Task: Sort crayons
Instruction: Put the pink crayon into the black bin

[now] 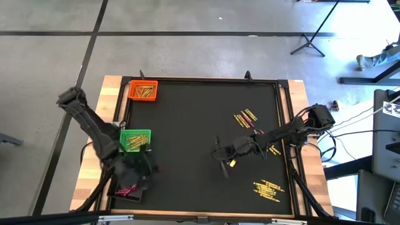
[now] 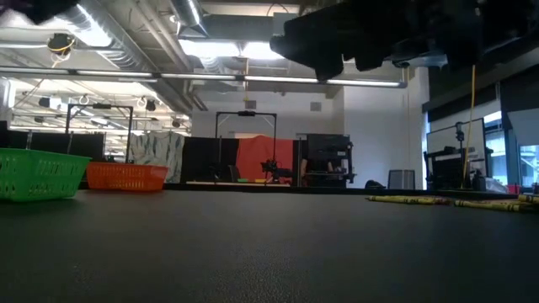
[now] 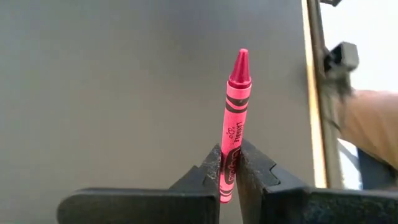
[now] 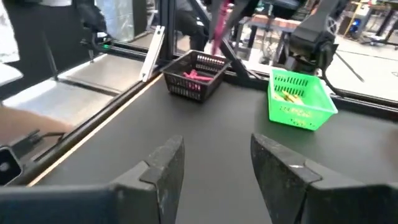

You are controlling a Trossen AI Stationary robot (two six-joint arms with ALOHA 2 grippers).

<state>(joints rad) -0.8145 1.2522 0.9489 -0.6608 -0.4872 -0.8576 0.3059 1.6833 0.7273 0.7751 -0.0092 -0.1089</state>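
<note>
A slim pink wax crayon (image 3: 235, 118) stands clamped between the left gripper's (image 3: 229, 171) closed fingers, above the table beside the black mesh basket (image 4: 196, 78) of pink crayons. Loose yellow crayons (image 1: 267, 189) lie on the black table (image 1: 187, 137). The right gripper (image 4: 214, 165) hovers mid-table, fingers apart, empty.

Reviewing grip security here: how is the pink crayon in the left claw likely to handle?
The pink crayon stands straight from the left claw, so probably stiff. Pinched only at its base, it might pivot. Being round, it would likely roll if dropped.
</note>
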